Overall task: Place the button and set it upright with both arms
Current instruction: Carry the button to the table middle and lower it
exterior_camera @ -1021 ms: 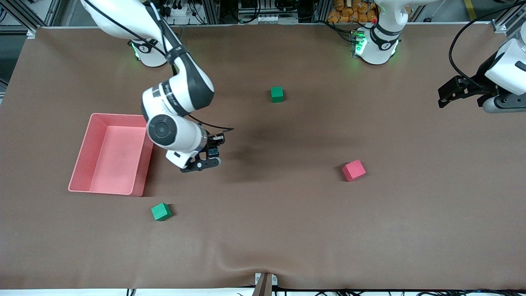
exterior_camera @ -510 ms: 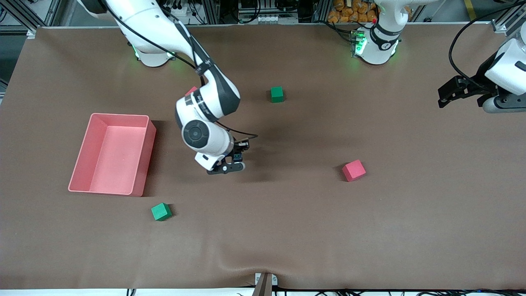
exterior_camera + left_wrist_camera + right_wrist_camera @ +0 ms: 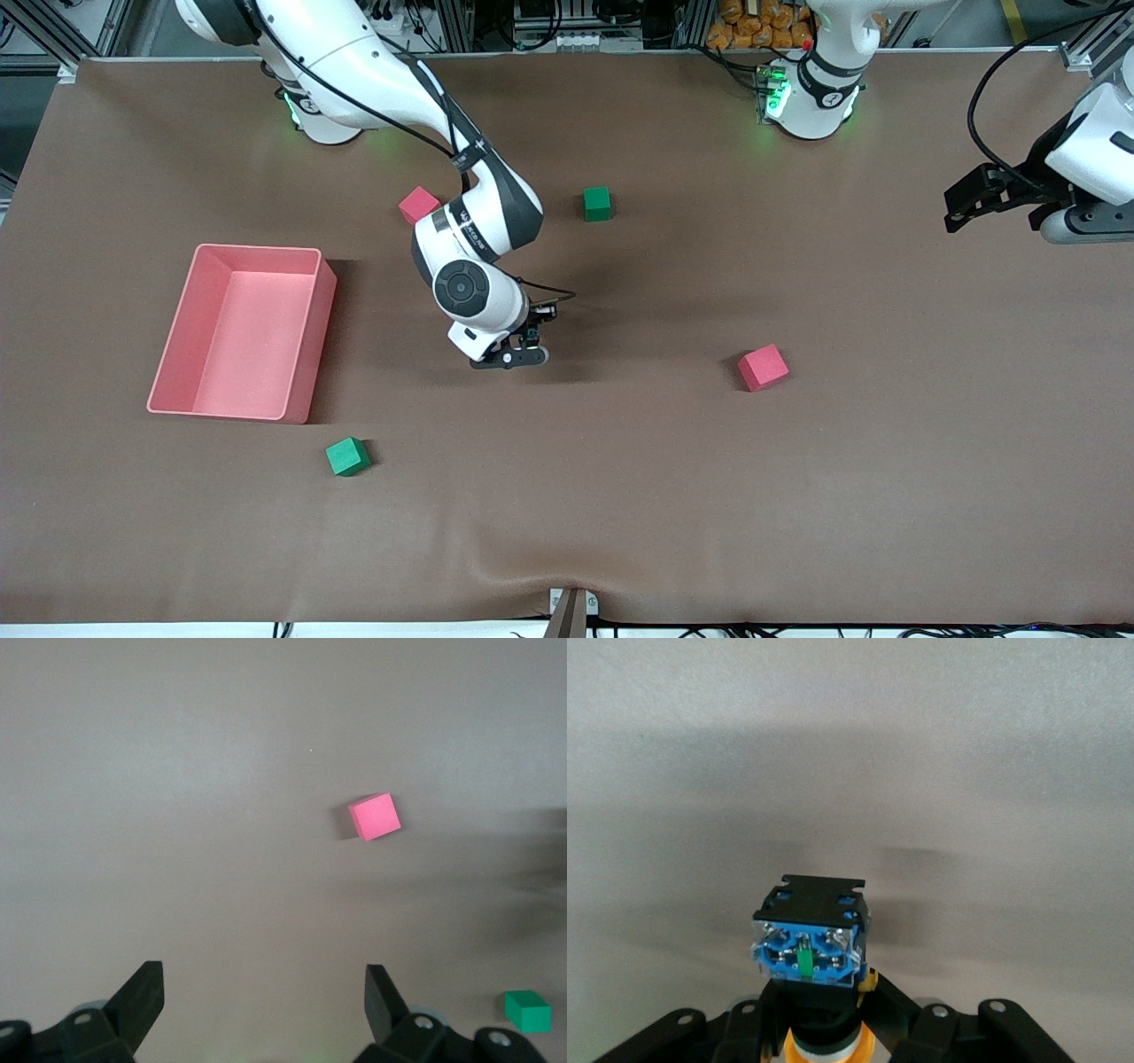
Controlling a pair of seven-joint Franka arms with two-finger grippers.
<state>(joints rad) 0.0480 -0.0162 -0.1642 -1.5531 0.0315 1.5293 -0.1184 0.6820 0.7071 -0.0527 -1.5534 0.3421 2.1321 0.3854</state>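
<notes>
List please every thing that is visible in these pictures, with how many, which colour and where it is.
button: one, black and blue body with orange cap, held in the right gripper over the middle of the table.
red cubes: two; one toward the left arm's end, one beside the right arm, farther from the front camera.
green cubes: two; one mid-table, toward the robots' bases; one nearer to the front camera than the bin.
bin: one, pink, open, toward the right arm's end.
table: one, covered in brown.
right gripper: black, shut on the button.
left gripper: black, open, waiting over the left arm's end of the table.
</notes>
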